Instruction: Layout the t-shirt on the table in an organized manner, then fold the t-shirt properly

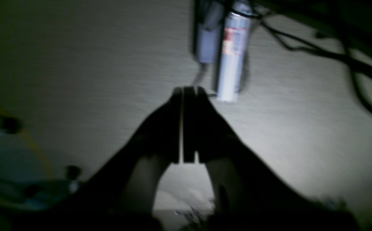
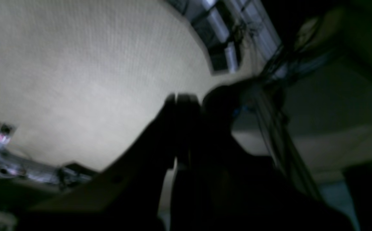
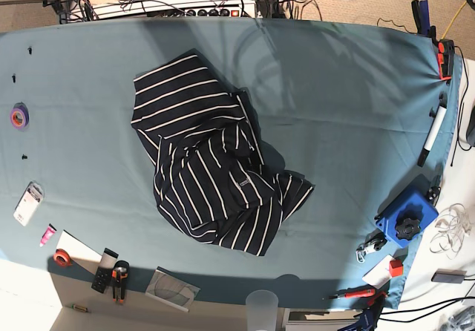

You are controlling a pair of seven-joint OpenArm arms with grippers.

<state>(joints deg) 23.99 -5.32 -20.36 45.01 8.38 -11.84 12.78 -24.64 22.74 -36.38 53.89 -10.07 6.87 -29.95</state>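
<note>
The t-shirt [image 3: 215,175], dark with thin white stripes, lies in a crumpled heap near the middle of the teal table [image 3: 349,101]. Its folds overlap, and a small label patch [image 3: 241,185] faces up. Only the blurred tips of my grippers show at the top edge of the base view. In the left wrist view my left gripper [image 1: 186,91] is a dark silhouette against a pale surface, shut with nothing between its fingers. My right gripper [image 2: 181,98] is likewise shut and empty in the blurred right wrist view. The shirt appears in neither wrist view.
Along the table's edges lie a purple tape roll [image 3: 18,116], a red tape roll [image 3: 62,257], pliers [image 3: 119,279], a clear cup [image 3: 262,301], a blue box [image 3: 407,216] and a marker [image 3: 430,138]. Cables run along the back edge.
</note>
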